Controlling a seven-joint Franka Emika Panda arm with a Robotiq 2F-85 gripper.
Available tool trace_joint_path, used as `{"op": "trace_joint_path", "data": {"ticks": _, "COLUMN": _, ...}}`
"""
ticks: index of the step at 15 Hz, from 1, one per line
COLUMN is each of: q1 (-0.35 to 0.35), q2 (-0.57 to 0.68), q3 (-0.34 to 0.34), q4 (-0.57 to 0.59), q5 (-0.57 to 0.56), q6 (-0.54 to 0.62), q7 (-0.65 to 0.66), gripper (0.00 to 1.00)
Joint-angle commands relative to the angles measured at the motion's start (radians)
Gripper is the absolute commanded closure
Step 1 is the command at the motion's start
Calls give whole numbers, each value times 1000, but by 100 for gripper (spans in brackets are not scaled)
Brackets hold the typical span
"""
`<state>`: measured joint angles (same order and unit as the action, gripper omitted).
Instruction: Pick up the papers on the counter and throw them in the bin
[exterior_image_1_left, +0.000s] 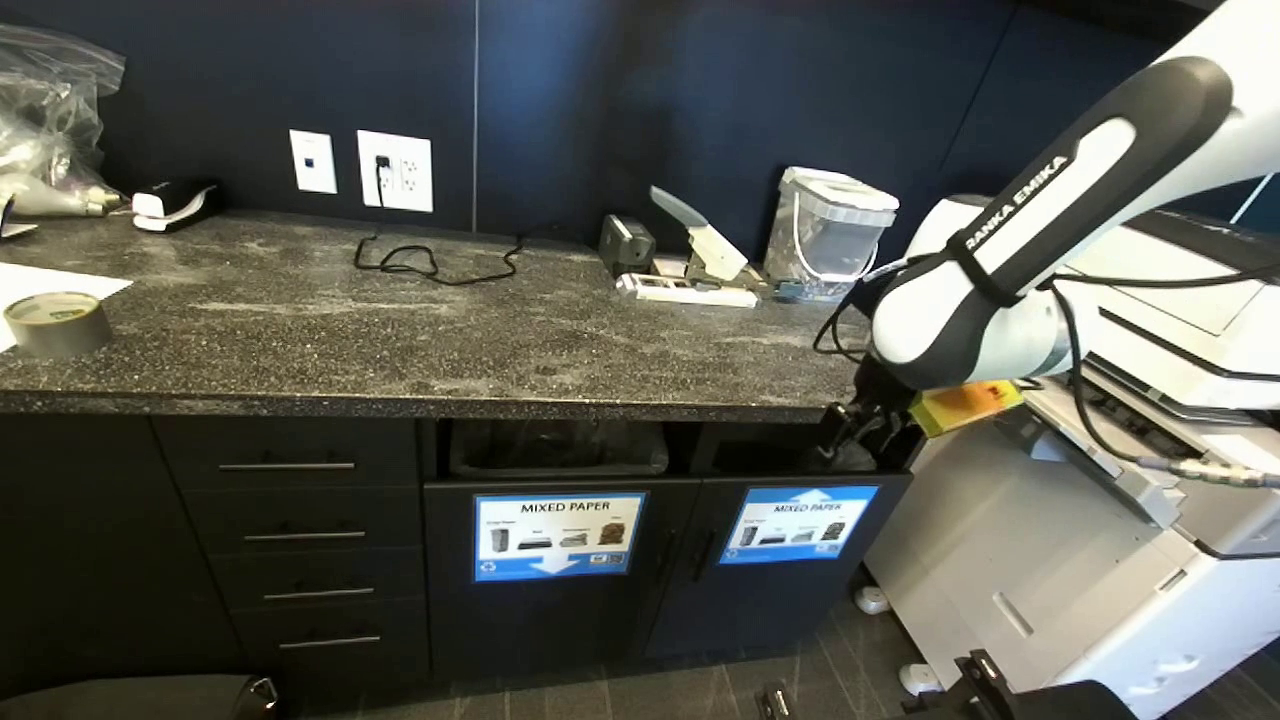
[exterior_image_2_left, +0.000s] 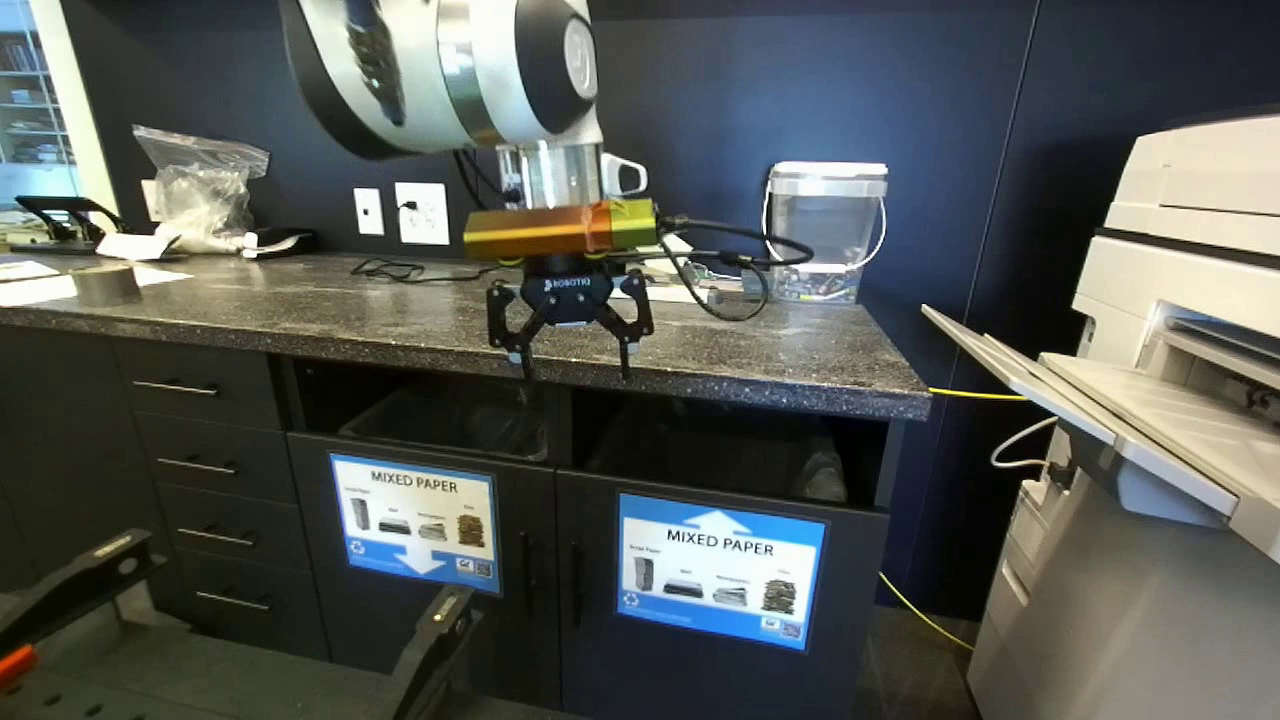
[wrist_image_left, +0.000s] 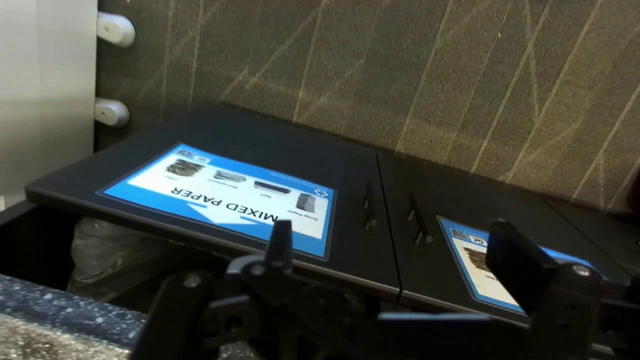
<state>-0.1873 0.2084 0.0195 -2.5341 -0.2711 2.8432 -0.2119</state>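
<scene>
No crumpled paper wads show on the counter (exterior_image_1_left: 480, 340) in these views; they are out of view or hidden. The dark speckled counter also shows in an exterior view (exterior_image_2_left: 760, 345). Below it are two bin openings: a left bin (exterior_image_1_left: 560, 468) and a right bin with a clear plastic liner (wrist_image_left: 107, 247). My gripper (exterior_image_2_left: 577, 368) is open with nothing between its fingers. It points down in front of the counter's edge near the bin openings. In the wrist view the gripper (wrist_image_left: 390, 227) has its fingers wide apart over the bin doors.
A flat white sheet with a tape roll (exterior_image_1_left: 58, 322) lies at the counter's left end. A plastic bag (exterior_image_1_left: 45, 120), a black cable (exterior_image_1_left: 430, 265), a white hole punch or cutter (exterior_image_1_left: 690, 290) and a clear bucket (exterior_image_1_left: 830, 230) stand at the back. A large printer (exterior_image_1_left: 1080, 560) stands at the right.
</scene>
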Motion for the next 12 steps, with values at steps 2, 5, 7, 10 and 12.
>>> {"op": "trace_joint_path", "data": {"ticks": 2, "q1": 39, "q2": -307, "q3": -59, "q4": -101, "q5": 11, "q6": -249, "q7": 7, "gripper": 0}}
{"op": "trace_joint_path", "data": {"ticks": 5, "q1": 45, "q2": -477, "q3": -76, "q4": -143, "q5": 39, "q6": -392, "q7": -11, "gripper": 0}}
{"op": "trace_joint_path", "data": {"ticks": 7, "q1": 49, "q2": -589, "q3": -93, "q4": -158, "q5": 64, "q6": -505, "q7": -31, "gripper": 0}}
{"op": "trace_joint_path", "data": {"ticks": 10, "q1": 76, "q2": -756, "q3": -91, "q4": -210, "q5": 95, "q6": -634, "q7": -8, "gripper": 0}}
{"op": "trace_joint_path", "data": {"ticks": 12, "q1": 83, "q2": -861, "q3": -73, "q4": -246, "q5": 114, "q6": -675, "q7": 73, "gripper": 0}}
